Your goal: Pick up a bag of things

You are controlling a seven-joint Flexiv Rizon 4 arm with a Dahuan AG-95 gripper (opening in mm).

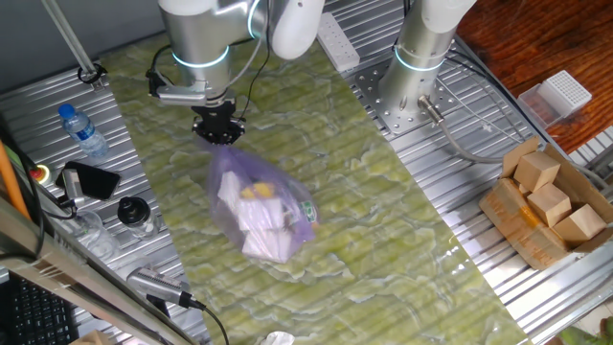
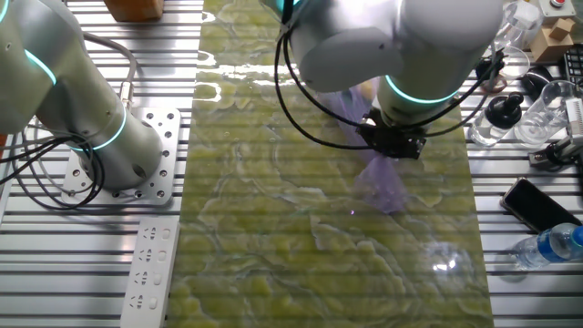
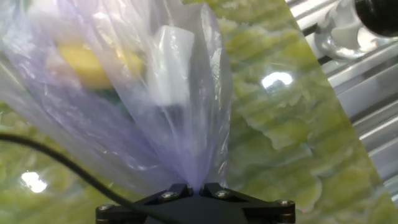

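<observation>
The bag of things [image 1: 261, 207] is a translucent pale-purple plastic bag with white packets and a small yellow item inside. It lies by my gripper [image 1: 219, 130], which is shut on the bag's bunched top, on the green mat [image 1: 383, 220]. In the other fixed view the bag [image 2: 387, 179] shows partly under the arm, below the gripper [image 2: 393, 144]. In the hand view the black jaws [image 3: 195, 188] pinch the gathered plastic, and the bag [image 3: 143, 87] spreads out ahead with a white packet and the yellow item showing through.
A cardboard box of wooden blocks [image 1: 548, 203] stands at the right. A water bottle [image 1: 83, 132], a phone [image 1: 91, 179] and a black-capped jar [image 1: 134, 215] lie at the left. A second arm's base [image 1: 414, 72] and a power strip [image 1: 337, 40] are at the back.
</observation>
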